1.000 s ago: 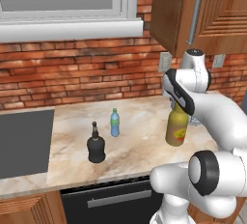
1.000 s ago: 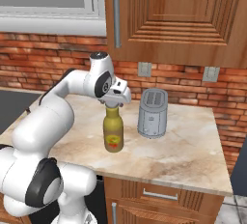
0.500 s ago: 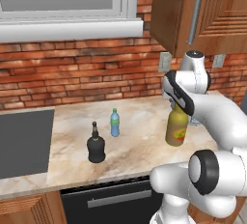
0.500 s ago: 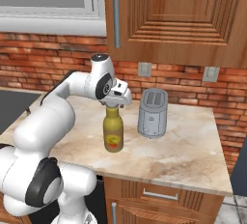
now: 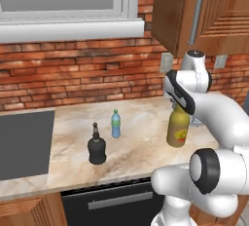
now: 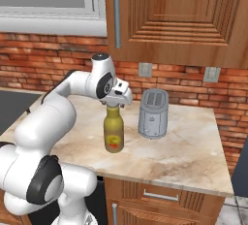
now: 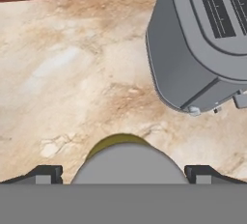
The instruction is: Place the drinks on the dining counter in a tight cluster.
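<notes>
The tall olive-yellow bottle [image 5: 178,130] [image 6: 114,134] stands upright on a marble counter [image 5: 141,147], left of a toaster. My gripper [image 5: 177,106] [image 6: 115,102] [image 7: 123,175] points down over its top, open, one finger on each side of the grey cap [image 7: 128,162] with a gap on both sides. The squat black bottle [image 5: 97,148] and the small blue bottle [image 5: 115,124] with its green cap stand further left, close to each other. The dining counter is out of view.
A grey toaster [image 6: 153,113] [image 7: 202,39] stands just right of the olive bottle. A dark cooktop [image 5: 22,144] is set into the counter's left end. A brick wall [image 5: 87,74] backs the counter, with wooden cabinets [image 6: 184,15] overhead.
My hand has barely shifted above the olive bottle's cap. The jaws stay wide and the three bottles stand where they were.
</notes>
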